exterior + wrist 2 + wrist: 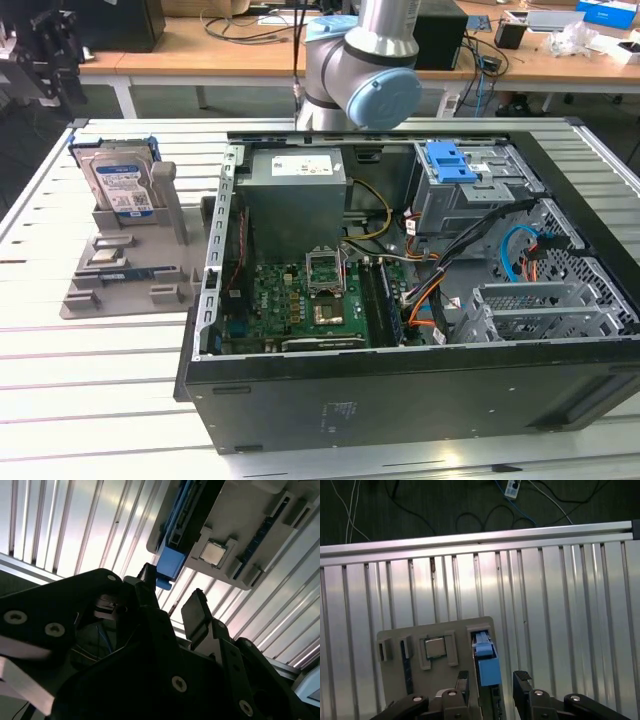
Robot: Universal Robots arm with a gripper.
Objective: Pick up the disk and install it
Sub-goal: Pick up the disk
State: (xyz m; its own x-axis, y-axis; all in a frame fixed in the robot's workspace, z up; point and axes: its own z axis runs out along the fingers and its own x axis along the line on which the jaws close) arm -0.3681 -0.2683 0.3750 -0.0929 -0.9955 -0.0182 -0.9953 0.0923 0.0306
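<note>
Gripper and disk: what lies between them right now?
Nothing. In the first wrist view the open gripper points at the disk, whose blue rail lines up with the gap in the gripper. The stretch between them is bare.

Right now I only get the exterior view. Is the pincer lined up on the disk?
Observer: Looks so. In the first wrist view, the blue rail end of the disk sits between the two fingers of the pincer.
Operator: Shut on it?
Observer: No, open. In both wrist views the fingers stand wider apart than the rail, with a clear gap on one side.
</note>
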